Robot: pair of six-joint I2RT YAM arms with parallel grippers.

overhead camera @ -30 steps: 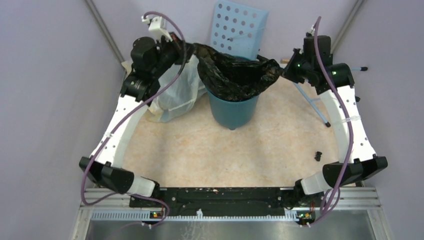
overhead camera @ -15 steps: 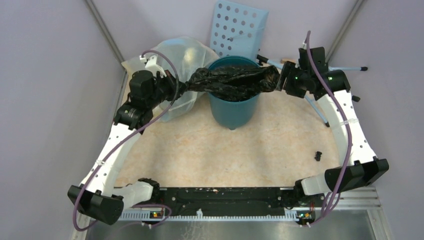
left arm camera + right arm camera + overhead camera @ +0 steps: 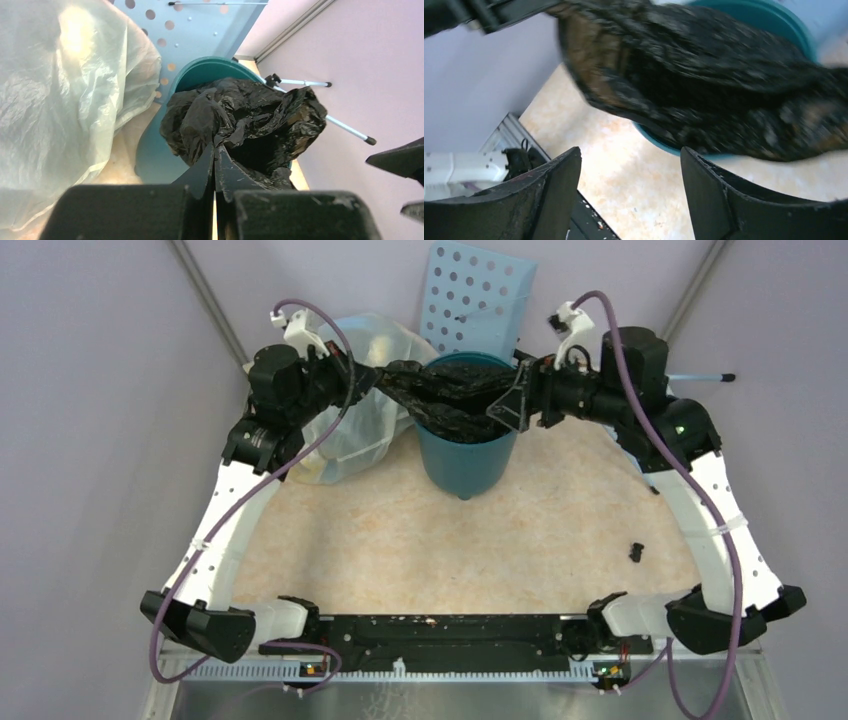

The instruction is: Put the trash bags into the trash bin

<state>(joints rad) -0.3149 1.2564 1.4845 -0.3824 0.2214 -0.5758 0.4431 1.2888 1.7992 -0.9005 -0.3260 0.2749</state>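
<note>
We see trash bag (image 3: 450, 390) bunched across mouth of trash bin (image 3: 465, 460), sagging into opening, part hanging over left rim. Left gripper (image 3: 365, 395) just left of bin, jaws pinched tight on bag's edge. Right gripper (image 3: 505, 405) at bin's right rim, jaws spread wide, nothing between them. Translucent bag (image 3: 345, 435) touching bin's left side. Perforated blue panel (image 3: 480, 295) behind bin.

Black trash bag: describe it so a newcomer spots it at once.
At the far end of the table stands a round teal trash bin, before a pale blue holed panel. Draped across its mouth is the black trash bag, one end pinched in the left fingers. Unlike the bulging translucent bag beside it, it is thin, glossy, black and crinkled.
</note>
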